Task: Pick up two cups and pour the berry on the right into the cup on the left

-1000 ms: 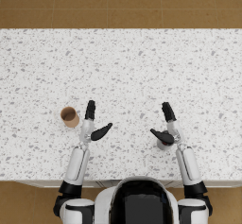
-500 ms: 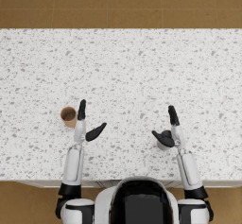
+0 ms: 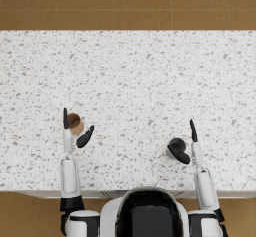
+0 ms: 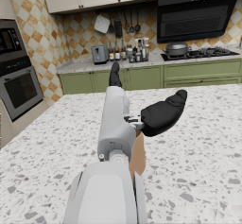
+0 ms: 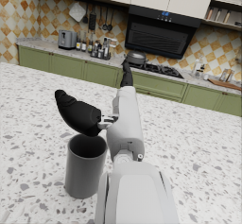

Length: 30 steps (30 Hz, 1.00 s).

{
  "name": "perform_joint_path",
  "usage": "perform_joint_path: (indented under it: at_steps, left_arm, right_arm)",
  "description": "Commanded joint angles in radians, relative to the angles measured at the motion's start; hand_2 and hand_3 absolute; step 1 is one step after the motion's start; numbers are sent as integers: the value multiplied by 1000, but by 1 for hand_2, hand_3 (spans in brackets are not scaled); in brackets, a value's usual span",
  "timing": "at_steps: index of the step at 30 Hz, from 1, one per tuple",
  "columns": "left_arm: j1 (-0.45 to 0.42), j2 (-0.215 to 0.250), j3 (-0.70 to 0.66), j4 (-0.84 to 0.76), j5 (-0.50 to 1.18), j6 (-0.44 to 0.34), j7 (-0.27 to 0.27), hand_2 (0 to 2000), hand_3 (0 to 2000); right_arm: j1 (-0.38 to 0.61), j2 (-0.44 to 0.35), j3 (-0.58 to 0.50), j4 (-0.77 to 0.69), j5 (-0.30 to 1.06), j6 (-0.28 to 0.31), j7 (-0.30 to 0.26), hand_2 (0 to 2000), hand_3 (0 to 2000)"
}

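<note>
Reaching for both cups is the step in hand, and neither is gripped yet. From the head view, the small brown paper cup (image 3: 75, 123) stands on the white speckled stone worktop (image 3: 140, 76) at about eight o'clock, sitting between the thumb and the straight fingers of the left robot hand (image 3: 74, 131), which is spread wide. The dark grey cylindrical cup (image 3: 176, 147) stands at about four o'clock, just beside the spread right robot hand (image 3: 186, 143), whose thumb reaches over it. No berry shows inside it from here.

Along the left wrist, the brown cup (image 4: 137, 154) lies tucked against the forearm, with the thumb (image 4: 163, 113) hanging above it; the fingers should close low around its wall, squarely, so it does not tip.

Along the right wrist, the grey cup (image 5: 85, 165) stands upright under the thumb (image 5: 75, 112), apparently untouched. Its inside looks dark; contents cannot be told. Green kitchen cabinets (image 5: 94, 72) lie well beyond, and nothing blocks either grasp.
</note>
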Motion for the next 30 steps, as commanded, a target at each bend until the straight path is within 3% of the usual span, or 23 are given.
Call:
perform_joint_path:
  at_steps: [1,15,19,30]
  left_arm:
    - [-10,3,-20,39,0,0,0,0,0]
    - [-16,27,-41,220,1,0,0,0,0]
    - [19,30,-56,284,1,0,0,0,0]
    - [91,43,-54,477,1,0,0,0,0]
  right_arm:
    - [-69,13,-12,27,0,0,0,0,0]
    - [-94,-8,43,-159,1,0,0,0,0]
    - [-100,-15,58,-241,1,0,0,0,0]
    - [-66,-48,77,-297,1,0,0,0,0]
